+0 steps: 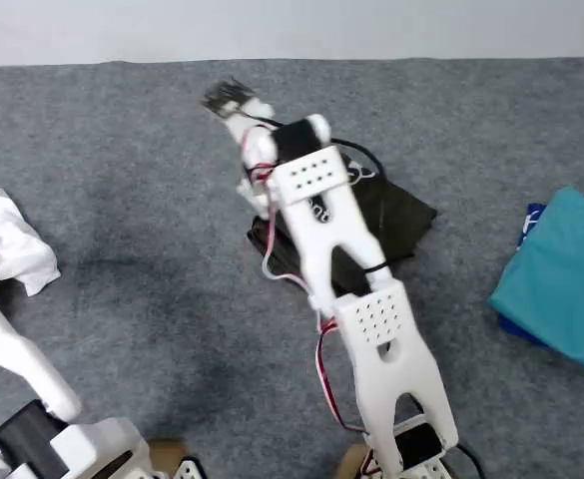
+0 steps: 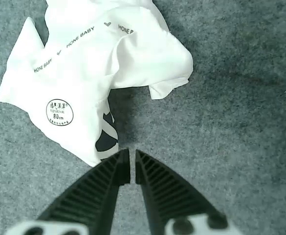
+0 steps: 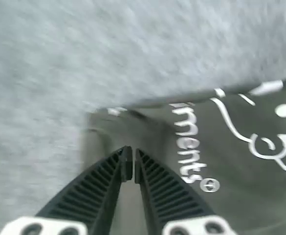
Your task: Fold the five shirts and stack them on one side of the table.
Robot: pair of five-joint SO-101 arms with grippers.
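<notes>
Your left claw (image 2: pixel 132 169) is closed: the two jaws stand almost together, only a thin slit shows between them, and they grip nothing. It sits over bare grey table (image 1: pixel 122 130), just short of the white shirt (image 2: pixel 84 73). That shirt lies crumpled rather than folded, with a round label and a patch of dark print facing up. In the high view the white shirt (image 1: pixel 10 239) is at the table's left edge, beside your left arm (image 1: pixel 12 359).

Your right claw (image 3: pixel 131 165) is also closed and empty, its tips pressed nearly shut. In its wrist view the tips line up with the edge of the dark shirt (image 3: pixel 231 171), close to one corner, where white lettering and a drawn figure show on the cloth. You cannot tell from the frames whether the tips touch the fabric.

From above, the dark shirt (image 1: pixel 396 215) lies flat near the middle of the table, a little toward the right edge. Your right arm (image 1: pixel 341 249) stretches across it from the near edge toward the far one.

The teal shirt (image 1: pixel 561 279) lies folded at the table's right edge, well apart from the dark one. A blue cloth (image 1: pixel 529 228) shows beneath it.
</notes>
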